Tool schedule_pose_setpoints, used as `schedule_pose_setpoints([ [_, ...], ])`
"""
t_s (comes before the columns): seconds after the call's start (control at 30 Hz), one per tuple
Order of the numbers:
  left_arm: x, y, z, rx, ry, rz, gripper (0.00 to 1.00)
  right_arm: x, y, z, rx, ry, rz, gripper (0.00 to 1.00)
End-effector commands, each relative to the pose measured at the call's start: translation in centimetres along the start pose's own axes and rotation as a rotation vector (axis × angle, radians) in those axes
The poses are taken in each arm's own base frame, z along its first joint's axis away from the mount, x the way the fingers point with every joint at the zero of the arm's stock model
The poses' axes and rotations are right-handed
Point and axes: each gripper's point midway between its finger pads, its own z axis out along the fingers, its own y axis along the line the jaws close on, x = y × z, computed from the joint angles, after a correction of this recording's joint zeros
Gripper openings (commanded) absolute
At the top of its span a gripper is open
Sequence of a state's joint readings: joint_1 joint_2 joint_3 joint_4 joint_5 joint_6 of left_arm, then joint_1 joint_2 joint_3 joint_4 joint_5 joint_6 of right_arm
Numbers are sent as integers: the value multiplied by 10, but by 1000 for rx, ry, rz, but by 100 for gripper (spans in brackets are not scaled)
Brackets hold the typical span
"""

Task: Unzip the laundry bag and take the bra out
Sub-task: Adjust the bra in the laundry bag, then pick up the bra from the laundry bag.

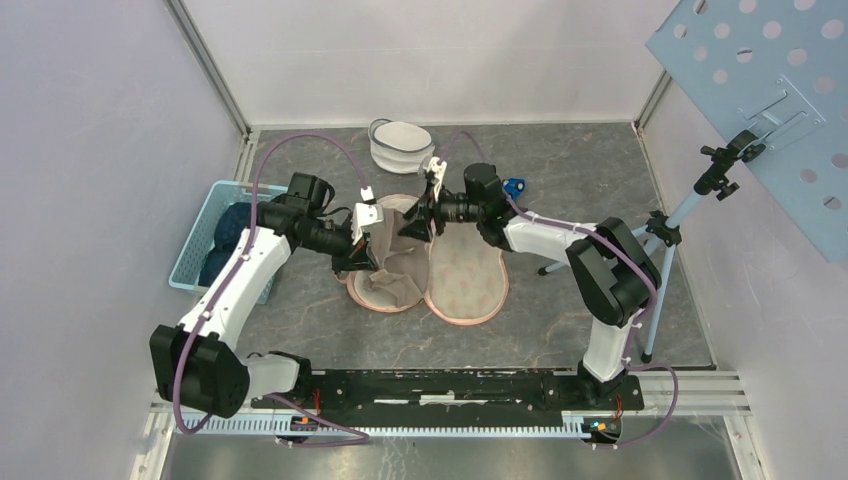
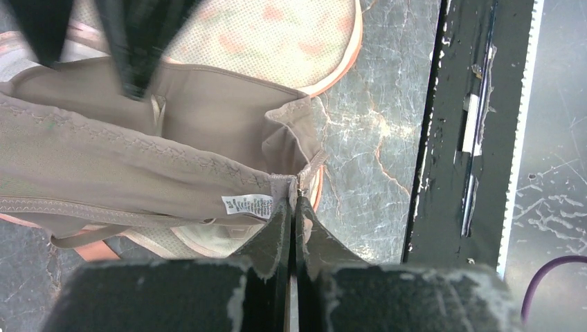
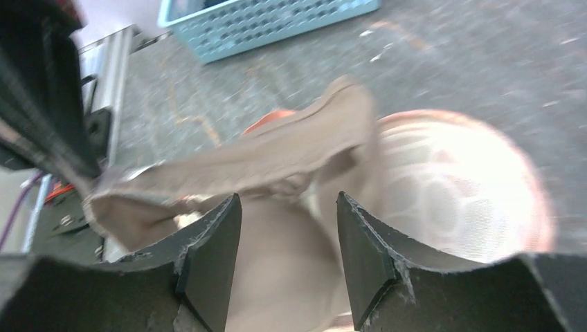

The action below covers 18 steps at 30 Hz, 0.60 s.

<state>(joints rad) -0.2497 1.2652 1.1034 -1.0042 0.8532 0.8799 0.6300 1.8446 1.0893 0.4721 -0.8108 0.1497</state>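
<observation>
Grey marble tabletop, left tool pinching bra edge, right tool parted above laundry bag

bra (beige, blurred), end effector parted

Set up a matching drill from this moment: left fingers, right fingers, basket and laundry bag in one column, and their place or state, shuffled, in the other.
Column one
1. left fingers
2. right fingers
3. basket
4. laundry bag

Column two
A. spread apart
B. lying open mid-scene
C. pinched shut on the bra
D. blue, on the left side

Pairs: 1-C, 2-A, 3-D, 4-B
</observation>
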Motion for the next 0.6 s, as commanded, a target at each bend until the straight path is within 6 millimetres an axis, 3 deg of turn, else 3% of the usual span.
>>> schedule_pose_setpoints([
  [0.0, 4, -9, -3, 15, 9, 93, 2, -34, -43, 2, 173, -34, -127, 61],
  [0.07, 3, -10, -4, 11, 7, 108, 2, -33, -50, 6, 181, -21, -150, 80],
  [0.1, 3, -10, -4, 10, 6, 116, 2, -32, -53, 10, 176, -2, -165, 83],
  [0.23, 3, -9, -5, 5, 10, 126, 2, -20, -51, 24, 97, 32, -163, 82],
  [0.4, 3, -10, -5, 5, 6, 127, 2, -5, -47, 36, 82, 76, -195, 75],
  [0.57, -1, -4, -6, -30, -7, 94, 3, 7, -59, 43, 109, 112, -187, 47],
])
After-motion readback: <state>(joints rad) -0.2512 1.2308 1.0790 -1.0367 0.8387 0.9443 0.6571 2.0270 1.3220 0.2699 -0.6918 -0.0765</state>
